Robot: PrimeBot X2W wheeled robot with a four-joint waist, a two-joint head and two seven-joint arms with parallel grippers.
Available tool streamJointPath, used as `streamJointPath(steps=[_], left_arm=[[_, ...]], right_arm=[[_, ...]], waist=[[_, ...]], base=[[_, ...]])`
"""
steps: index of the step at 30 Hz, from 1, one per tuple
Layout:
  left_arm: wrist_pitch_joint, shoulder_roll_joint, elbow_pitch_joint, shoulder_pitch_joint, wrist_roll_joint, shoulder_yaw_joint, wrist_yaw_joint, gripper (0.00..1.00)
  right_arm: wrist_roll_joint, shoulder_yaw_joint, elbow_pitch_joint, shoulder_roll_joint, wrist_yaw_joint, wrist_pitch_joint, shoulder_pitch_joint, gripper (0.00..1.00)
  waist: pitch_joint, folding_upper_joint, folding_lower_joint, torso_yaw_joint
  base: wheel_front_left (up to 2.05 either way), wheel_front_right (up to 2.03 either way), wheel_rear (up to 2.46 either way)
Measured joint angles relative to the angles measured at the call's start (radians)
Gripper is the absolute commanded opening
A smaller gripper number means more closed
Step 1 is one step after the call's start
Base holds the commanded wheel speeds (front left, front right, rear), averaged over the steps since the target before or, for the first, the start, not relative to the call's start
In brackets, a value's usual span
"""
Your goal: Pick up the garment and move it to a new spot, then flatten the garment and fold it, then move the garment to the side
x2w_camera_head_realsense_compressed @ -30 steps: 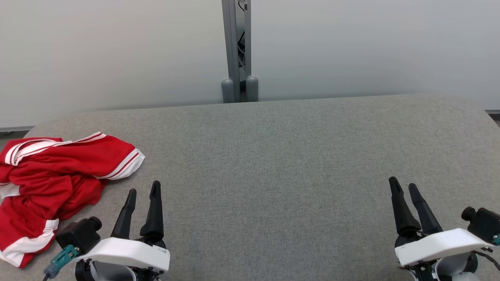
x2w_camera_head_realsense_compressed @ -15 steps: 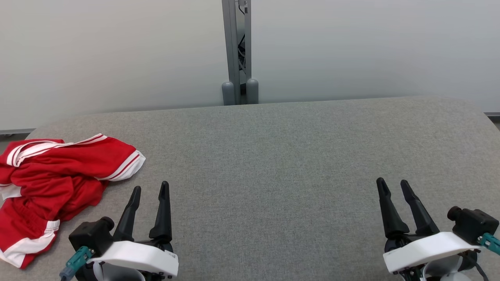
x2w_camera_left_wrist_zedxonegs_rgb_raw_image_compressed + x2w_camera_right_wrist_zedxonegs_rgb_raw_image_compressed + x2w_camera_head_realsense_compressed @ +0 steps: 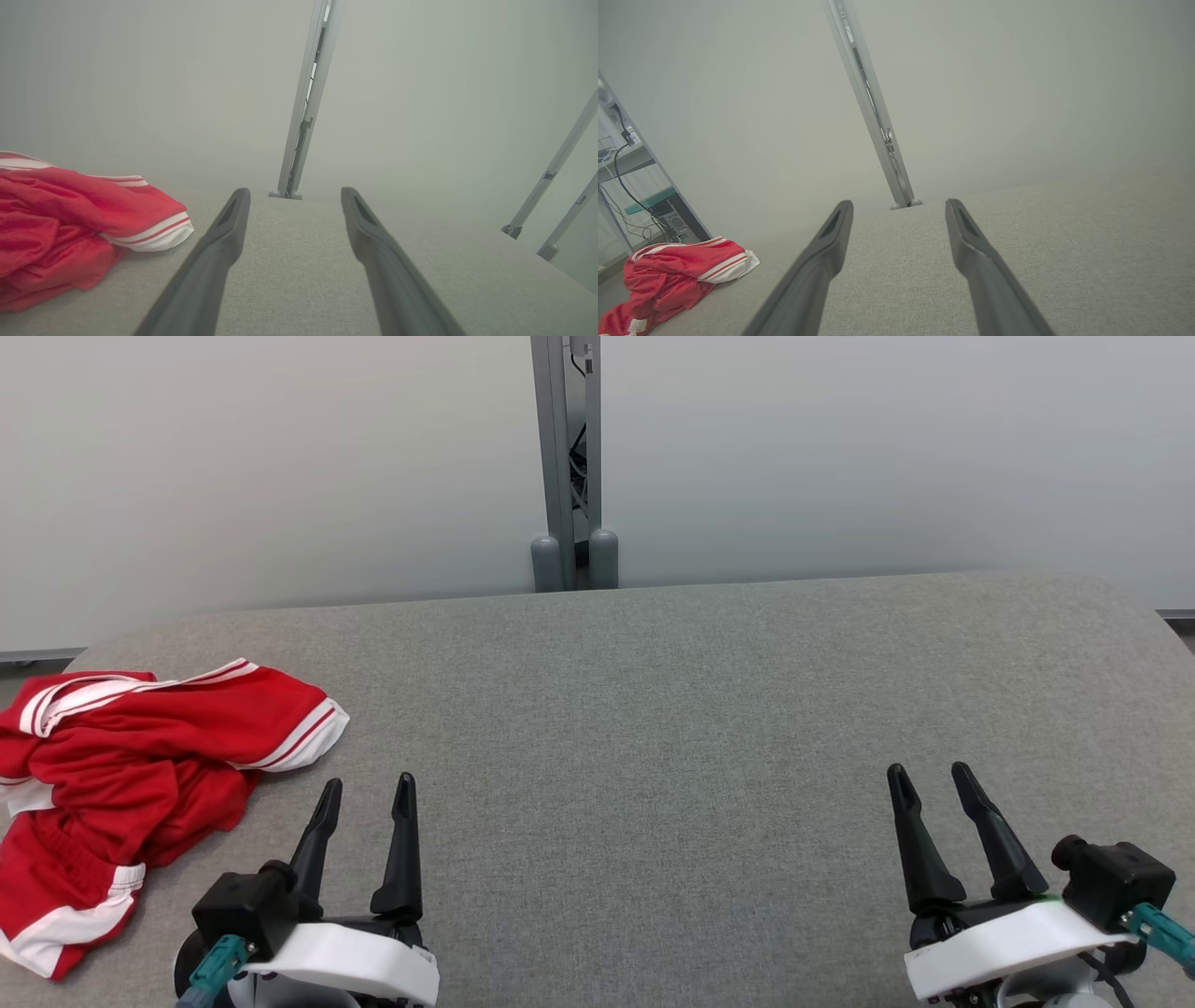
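Crumpled red garment (image 3: 140, 765), possibly shorts, lies at the left edge of the grey table (image 3: 653, 709). Left gripper (image 3: 369, 782), near it, and right gripper (image 3: 927, 769), well apart, are empty, fingers spread.

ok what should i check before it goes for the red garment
1. left gripper open, holding nothing: ok
2. right gripper open, holding nothing: ok
3. garment in sight, on the table's left side: ok
4. left gripper is the nearer one to the garment: ok
5. garment flat enough to fold: not ok, crumpled
6. whole garment on the table: cannot tell, it runs past the head view's left edge
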Motion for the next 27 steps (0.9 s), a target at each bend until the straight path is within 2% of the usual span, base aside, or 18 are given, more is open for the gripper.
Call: streamJointPath(steps=[27], left_arm=[[-0.051,-0.007,-0.016,0.011,0.225,-0.014,0.013,1.00]], right_arm=[[-0.205,0.005,-0.017,0.002,0.000,-0.062,0.009,1.00]], waist=[[-0.003,0.0000,0.0000,0.003]], base=[[0.00,0.00,0.00]])
